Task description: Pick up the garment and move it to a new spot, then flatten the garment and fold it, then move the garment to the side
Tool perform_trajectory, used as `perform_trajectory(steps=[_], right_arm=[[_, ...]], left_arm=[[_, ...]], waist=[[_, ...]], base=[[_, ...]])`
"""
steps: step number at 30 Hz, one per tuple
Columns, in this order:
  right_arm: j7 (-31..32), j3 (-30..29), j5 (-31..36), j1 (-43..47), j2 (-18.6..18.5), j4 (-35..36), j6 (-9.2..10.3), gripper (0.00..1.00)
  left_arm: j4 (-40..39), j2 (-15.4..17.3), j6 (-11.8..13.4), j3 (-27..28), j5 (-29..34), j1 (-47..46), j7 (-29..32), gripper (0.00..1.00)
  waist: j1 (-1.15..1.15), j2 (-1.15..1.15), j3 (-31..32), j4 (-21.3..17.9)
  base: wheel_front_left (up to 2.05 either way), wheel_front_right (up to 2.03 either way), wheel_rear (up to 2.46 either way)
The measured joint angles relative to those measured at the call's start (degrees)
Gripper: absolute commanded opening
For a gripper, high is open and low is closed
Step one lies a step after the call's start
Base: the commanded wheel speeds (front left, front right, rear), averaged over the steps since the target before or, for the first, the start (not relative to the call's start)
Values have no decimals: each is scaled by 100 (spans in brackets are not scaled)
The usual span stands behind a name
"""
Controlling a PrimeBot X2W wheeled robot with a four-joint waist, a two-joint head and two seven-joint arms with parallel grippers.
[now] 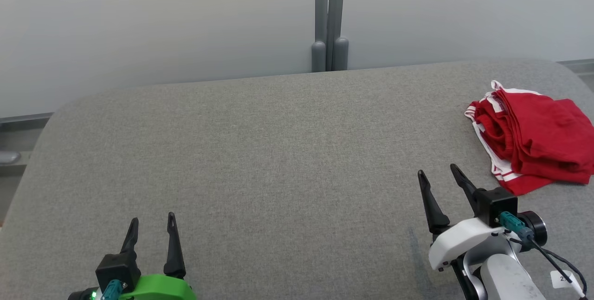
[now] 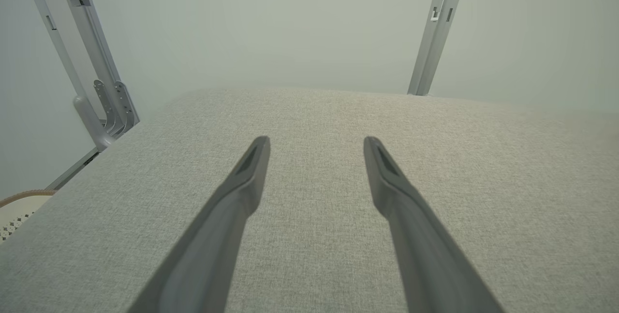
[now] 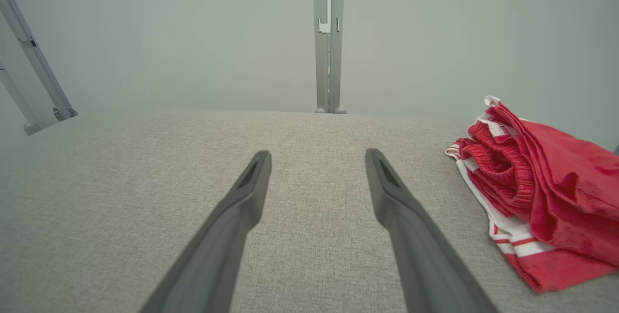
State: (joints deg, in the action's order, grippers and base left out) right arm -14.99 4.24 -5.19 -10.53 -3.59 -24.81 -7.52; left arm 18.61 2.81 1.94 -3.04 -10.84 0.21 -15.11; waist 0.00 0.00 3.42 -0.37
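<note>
Soft, even light fills the room, bright with no glare. The grey surface (image 1: 260,151) takes hardly a shadow; only the garment (image 1: 543,142) darkens within its own folds. The head view is crisp. Both wrist views look paler and hazy, and the frame posts (image 2: 100,56) lean outward towards the edges.

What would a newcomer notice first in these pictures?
The red garment with white striped trim, lying bunched at the far right of the grey fabric surface, stands out at once. Next come the two open hands low in the head view: the right hand just short of the garment, the left hand at the lower left, both holding nothing.
</note>
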Motion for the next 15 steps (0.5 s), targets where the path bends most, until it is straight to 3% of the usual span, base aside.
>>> perform_trajectory(steps=[15], right_arm=[[0, -192, 337, 65, 44, -11, 0, 100]], left_arm=[[96, -1, -34, 45, 30, -2, -1, 100]], waist=[[0, 0, -1, -41]], base=[[0, 0, 0]])
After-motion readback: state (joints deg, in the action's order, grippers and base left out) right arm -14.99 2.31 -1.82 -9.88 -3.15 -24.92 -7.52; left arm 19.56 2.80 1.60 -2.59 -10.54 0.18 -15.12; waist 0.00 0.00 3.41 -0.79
